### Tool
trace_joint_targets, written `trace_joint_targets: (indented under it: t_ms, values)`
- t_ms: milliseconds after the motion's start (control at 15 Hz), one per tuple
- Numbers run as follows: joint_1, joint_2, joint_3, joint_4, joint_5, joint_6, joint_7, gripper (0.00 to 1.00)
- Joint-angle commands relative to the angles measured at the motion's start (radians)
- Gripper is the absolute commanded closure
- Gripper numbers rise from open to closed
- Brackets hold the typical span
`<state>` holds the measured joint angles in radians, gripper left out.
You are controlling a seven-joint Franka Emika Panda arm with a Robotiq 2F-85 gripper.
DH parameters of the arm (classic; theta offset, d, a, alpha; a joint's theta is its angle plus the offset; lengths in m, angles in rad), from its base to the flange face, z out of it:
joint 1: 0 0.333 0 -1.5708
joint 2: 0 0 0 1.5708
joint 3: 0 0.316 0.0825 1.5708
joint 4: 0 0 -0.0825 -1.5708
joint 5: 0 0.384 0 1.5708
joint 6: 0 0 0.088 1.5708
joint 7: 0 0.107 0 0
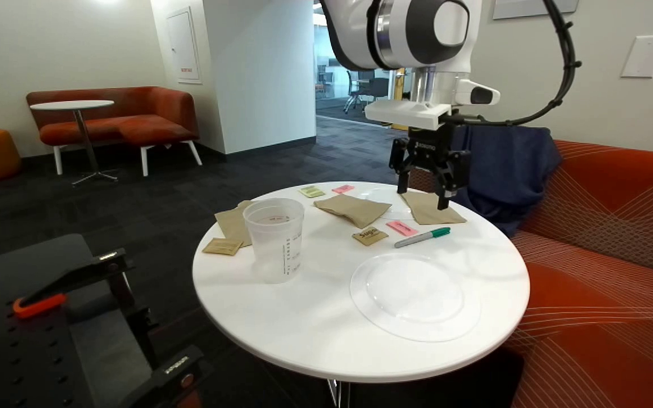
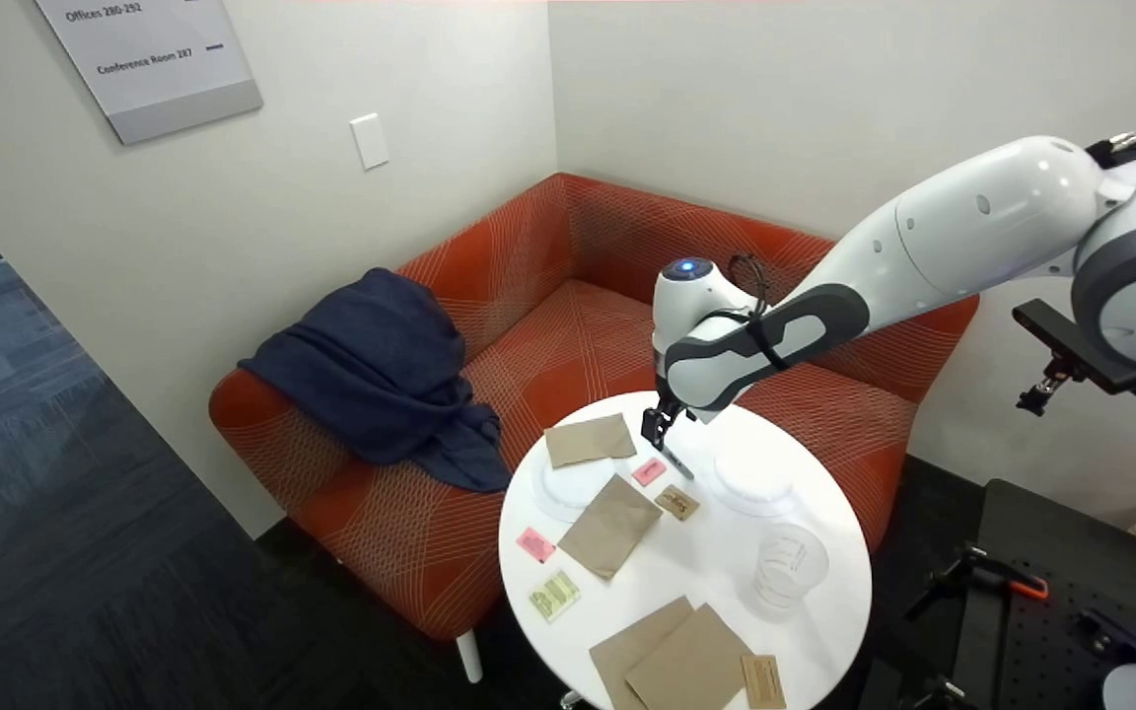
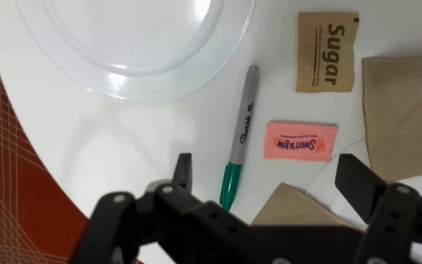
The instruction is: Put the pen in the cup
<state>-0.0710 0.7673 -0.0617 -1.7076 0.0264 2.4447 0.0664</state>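
The pen is a grey marker with a green cap. It lies flat on the white table and shows in both exterior views (image 1: pixel 423 237) (image 2: pixel 678 463) and in the wrist view (image 3: pixel 245 121). The cup is a clear, upright tumbler with printed marks, and stands on the table in both exterior views (image 1: pixel 275 243) (image 2: pixel 791 564); it is out of the wrist view. My gripper (image 1: pixel 423 195) is open and empty above the table, near the pen's cap end. In the wrist view the pen lies between the fingertips' lines (image 3: pixel 264 165), closer to the left finger, which hides the cap's tip.
A clear round plate (image 1: pixel 414 292) lies beside the pen. A pink packet (image 3: pixel 300 141) and a sugar packet (image 3: pixel 326 51) lie on the pen's other side. Brown napkins (image 1: pixel 355 209) cover part of another clear plate. More napkins (image 2: pixel 686 656) and a packet (image 1: pixel 223 246) lie near the cup.
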Motion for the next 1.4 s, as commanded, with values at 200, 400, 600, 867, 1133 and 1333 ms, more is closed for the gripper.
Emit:
trace_joint_targets:
  t_ms: [200, 400, 600, 867, 1133, 1333]
  values:
    - [-0.016, 0.038, 0.006, 0.016, 0.021, 0.045, 0.004, 0.0]
    - [-0.023, 0.056, 0.008, 0.022, 0.026, 0.07, 0.006, 0.0]
    - [-0.029, 0.075, 0.011, 0.029, 0.036, 0.111, 0.005, 0.0]
    - [-0.027, 0.105, 0.008, 0.045, 0.052, 0.129, 0.012, 0.0]
    - [-0.023, 0.129, 0.003, 0.066, 0.052, 0.131, 0.018, 0.0]
    - [-0.023, 0.146, 0.003, 0.087, 0.052, 0.126, 0.02, 0.0]
